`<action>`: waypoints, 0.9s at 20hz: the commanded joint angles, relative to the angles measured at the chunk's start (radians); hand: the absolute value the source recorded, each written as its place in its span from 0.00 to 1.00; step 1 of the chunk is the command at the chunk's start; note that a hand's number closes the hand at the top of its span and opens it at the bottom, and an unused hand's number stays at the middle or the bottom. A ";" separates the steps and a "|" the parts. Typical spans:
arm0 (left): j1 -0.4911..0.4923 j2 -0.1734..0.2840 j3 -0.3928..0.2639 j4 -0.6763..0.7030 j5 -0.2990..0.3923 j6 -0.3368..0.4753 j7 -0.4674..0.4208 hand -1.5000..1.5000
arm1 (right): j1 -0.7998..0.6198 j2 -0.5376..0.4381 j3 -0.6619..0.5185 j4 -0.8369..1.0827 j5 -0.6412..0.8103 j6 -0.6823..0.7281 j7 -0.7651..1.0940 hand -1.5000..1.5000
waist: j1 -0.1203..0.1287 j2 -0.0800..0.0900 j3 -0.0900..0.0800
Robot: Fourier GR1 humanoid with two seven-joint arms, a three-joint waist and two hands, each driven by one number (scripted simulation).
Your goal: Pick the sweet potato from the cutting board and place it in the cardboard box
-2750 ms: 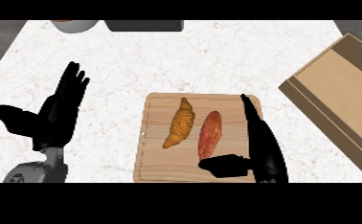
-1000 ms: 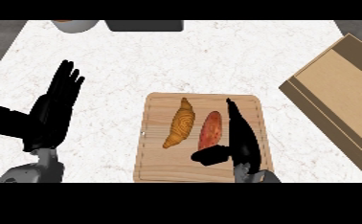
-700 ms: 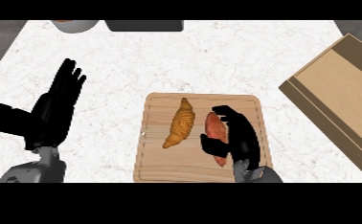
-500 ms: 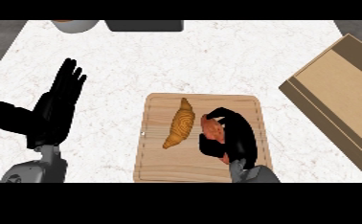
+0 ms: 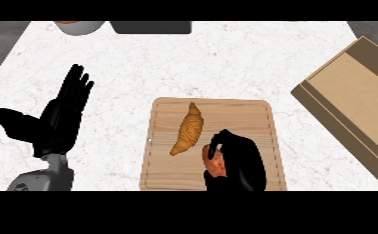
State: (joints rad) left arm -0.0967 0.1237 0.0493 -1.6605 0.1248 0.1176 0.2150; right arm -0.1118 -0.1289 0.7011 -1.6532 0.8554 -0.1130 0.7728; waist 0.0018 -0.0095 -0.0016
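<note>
While the open left hand [image 5: 63, 120] rests, the right hand's [image 5: 238, 163] fingers curl around the reddish-orange sweet potato [image 5: 214, 164] on the rectangular wooden cutting board [image 5: 229, 115].

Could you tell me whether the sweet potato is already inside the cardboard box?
No, the sweet potato is over the cutting board, gripped by the right hand.

We see a white counter top with faint marbled veins [image 5: 221, 58] filling most of the view. A golden brown croissant [image 5: 187, 129] lies on the cutting board, long and curved, with its pointed end toward the far side. At the far edge of the counter we find a dark grey flat rectangular object [image 5: 150, 26]. Just beside it, to the left, stands a round light grey bowl with something orange inside [image 5: 77, 26], only partly visible.
</note>
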 commanded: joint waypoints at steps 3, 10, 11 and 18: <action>-0.014 0.009 0.009 0.001 -0.006 0.012 0.021 0.50 | 0.035 -0.235 0.320 -0.204 0.097 0.136 -0.267 1.00 | -0.018 -0.014 0.001; 0.066 0.014 0.010 -0.031 0.015 -0.031 -0.020 0.50 | 0.133 -0.564 0.393 -0.691 0.254 0.177 -0.273 1.00 | -0.021 -0.004 0.000; 0.019 0.003 0.020 0.010 -0.008 0.010 -0.018 0.50 | 0.169 -0.556 0.473 -0.740 0.336 0.188 -0.235 1.00 | -0.033 -0.002 0.000; 0.040 -0.005 0.008 -0.051 0.001 0.008 0.006 0.50 | 0.255 -0.558 0.317 -0.998 0.295 0.067 -0.130 1.00 | -0.029 -0.001 0.002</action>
State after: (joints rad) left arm -0.0826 0.1329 0.0716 -1.6809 0.1244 0.1261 0.2230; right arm 0.0888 -0.6689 1.0642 -2.3795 1.1677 -0.0311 0.5773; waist -0.0299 -0.0111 -0.0003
